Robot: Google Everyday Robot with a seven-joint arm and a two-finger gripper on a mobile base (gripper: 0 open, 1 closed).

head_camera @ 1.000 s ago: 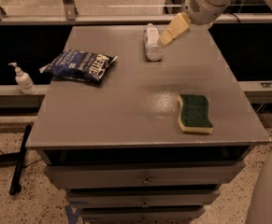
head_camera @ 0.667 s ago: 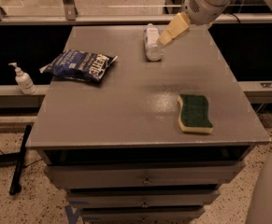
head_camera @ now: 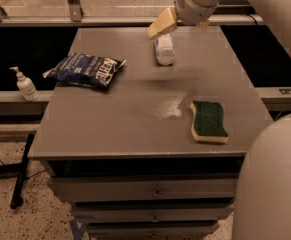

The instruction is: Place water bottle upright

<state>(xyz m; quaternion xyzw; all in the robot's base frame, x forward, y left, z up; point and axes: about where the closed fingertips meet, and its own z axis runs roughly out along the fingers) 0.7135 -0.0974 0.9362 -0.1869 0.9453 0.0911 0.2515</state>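
The water bottle (head_camera: pixel 165 49) lies on its side at the back middle of the grey table (head_camera: pixel 135 119). It is clear with a white label, and its long axis points away from the camera. My gripper (head_camera: pixel 161 25) hangs from the white arm at the top of the view, just above the far end of the bottle and slightly to its right. I cannot tell whether it touches the bottle. It holds nothing that I can see.
A blue chip bag (head_camera: pixel 87 69) lies at the back left of the table. A green and yellow sponge (head_camera: pixel 209 121) lies at the front right. A small white pump bottle (head_camera: pixel 25 84) stands on a ledge left of the table. Drawers are below the tabletop.
My gripper has moved to the left, from the right of the bottle to above its far end. The bottle, bag and sponge have not moved.
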